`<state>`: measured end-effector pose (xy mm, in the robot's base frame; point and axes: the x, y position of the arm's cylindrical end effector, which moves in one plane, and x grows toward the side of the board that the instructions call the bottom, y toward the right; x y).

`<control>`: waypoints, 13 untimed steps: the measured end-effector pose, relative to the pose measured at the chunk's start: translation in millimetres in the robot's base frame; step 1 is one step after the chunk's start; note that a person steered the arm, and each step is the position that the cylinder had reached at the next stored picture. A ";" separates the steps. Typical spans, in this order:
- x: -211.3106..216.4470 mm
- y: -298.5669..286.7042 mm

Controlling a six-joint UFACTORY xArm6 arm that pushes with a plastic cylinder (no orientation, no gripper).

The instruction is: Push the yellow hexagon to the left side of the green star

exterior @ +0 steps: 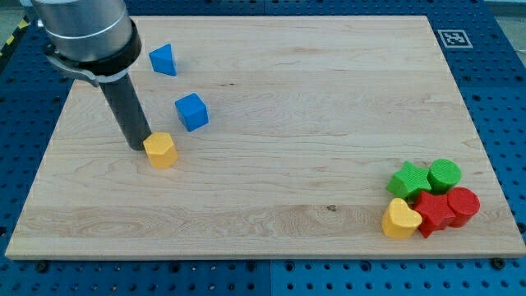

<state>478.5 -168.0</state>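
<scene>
Board (271, 99) middle wide open btwn yellow hexagon (160, 150) & green star (408, 179).

No words or numbers can be read; only a black-and-white square marker (452, 38) (a coded pattern) just outside the board's (329, 99) top-right corner.
</scene>
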 end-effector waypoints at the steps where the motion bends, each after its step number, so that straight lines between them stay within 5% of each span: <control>1: 15.8 20.6; 6: 74.4 127.8; 10: 77.8 250.3; 13: 83.9 239.1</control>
<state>562.5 71.1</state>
